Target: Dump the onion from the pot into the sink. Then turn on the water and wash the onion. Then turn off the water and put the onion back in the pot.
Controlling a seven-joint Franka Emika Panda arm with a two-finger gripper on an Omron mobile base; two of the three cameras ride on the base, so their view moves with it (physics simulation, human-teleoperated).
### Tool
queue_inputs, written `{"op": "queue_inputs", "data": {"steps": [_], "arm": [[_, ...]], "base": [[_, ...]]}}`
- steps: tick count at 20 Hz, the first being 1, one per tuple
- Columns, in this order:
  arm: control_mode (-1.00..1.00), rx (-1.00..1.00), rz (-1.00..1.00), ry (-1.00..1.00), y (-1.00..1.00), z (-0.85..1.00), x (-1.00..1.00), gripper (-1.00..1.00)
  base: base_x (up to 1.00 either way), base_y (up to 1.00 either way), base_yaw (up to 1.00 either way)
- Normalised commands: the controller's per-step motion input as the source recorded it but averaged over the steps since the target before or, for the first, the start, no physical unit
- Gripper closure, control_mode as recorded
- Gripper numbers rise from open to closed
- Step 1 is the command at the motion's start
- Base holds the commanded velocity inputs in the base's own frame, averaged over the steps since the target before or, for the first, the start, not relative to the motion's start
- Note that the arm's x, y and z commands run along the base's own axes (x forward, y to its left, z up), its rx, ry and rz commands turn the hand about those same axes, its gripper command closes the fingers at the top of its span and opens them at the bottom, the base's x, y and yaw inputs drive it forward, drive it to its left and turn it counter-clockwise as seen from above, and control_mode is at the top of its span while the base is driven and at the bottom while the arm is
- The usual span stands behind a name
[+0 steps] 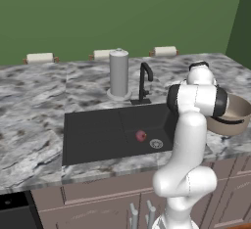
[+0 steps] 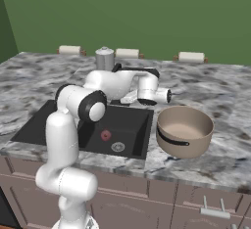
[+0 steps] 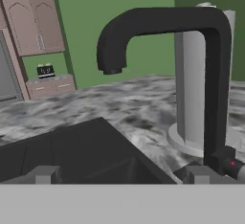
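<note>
While the onion is lying in the sink near the drain and the pot is sitting on the counter to the right, we are bringing the gripper, jaws spread wide and empty, toward the faucet; we judge a push on its base lever should start the water.

The onion lies on the floor of the black sink, just beside the round metal drain. The tan pot stands upright on the marbled counter, right of the basin, apart from it. Behind, the backs of 3 stools show beyond the counter.
</note>
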Motion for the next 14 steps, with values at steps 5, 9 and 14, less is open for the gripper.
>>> {"op": "queue_inputs", "data": {"steps": [5,9,14], "arm": [[-1.0,0.1,-0.07,0.0,0.13,-0.01,0.33,-1.0],[-1.0,0.07,-0.09,0.0,0.18,-0.06,0.28,-1.0],[-1.0,0.04,-0.08,0.0,0.1,-0.09,0.28,-1.0]], "base": [[0.0,0.0,0.0],[0.0,0.0,0.0],[0.0,0.0,0.0]]}}
